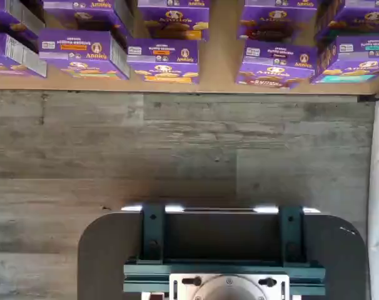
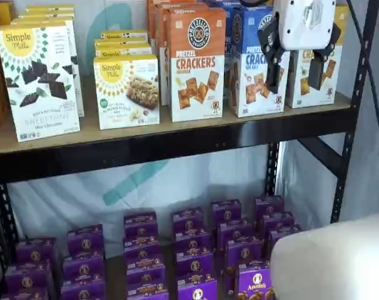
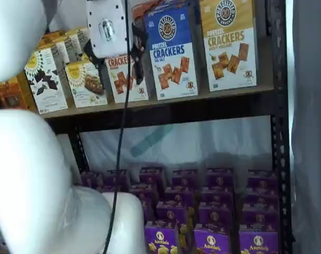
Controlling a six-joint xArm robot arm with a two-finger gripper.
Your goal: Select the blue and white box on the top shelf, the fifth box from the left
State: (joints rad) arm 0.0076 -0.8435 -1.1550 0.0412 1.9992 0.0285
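On the top shelf [image 3: 166, 108], the blue and white box [image 3: 172, 53] stands upright.

A mock shop aisle set up for a robot: black metal shelving whose top shelf [image 2: 177, 140] carries boxed crackers behind the claw [image 2: 296, 62], rows of small purple boxes [image 2: 196, 240] well below it, white sheeting behind, grey plank floor [image 1: 177, 150]

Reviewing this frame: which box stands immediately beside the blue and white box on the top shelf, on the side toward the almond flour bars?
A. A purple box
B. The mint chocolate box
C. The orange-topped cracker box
C: in a shelf view the orange-topped cracker box stands right next to the blue and white box on the top shelf.
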